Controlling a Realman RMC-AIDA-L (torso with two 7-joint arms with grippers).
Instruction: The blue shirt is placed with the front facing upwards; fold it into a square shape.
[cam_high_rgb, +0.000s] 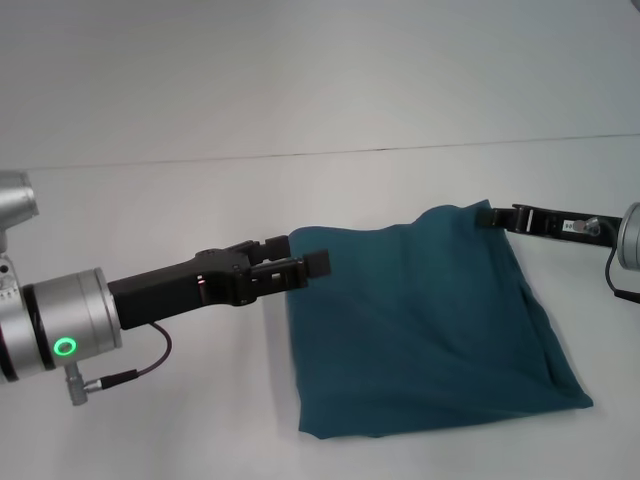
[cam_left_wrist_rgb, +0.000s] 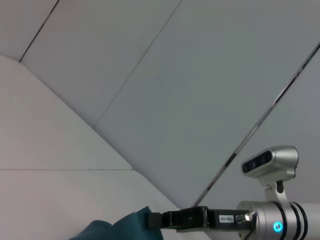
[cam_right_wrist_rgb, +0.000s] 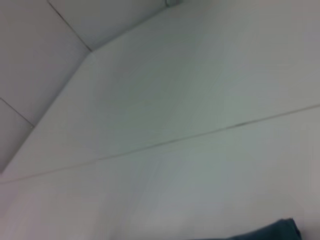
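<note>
— While the blue shirt (cam_high_rgb: 425, 325) lies folded into a rough square at lower right of the head view, where are the grippers?
— Above the white table (cam_high_rgb: 150, 200), the left gripper (cam_high_rgb: 295, 262) hovers at its upper-left corner, fingers spread, gripping no cloth. The right gripper (cam_high_rgb: 490, 216) touches the upper-right corner; probably pinching fabric, but I cannot tell.
</note>
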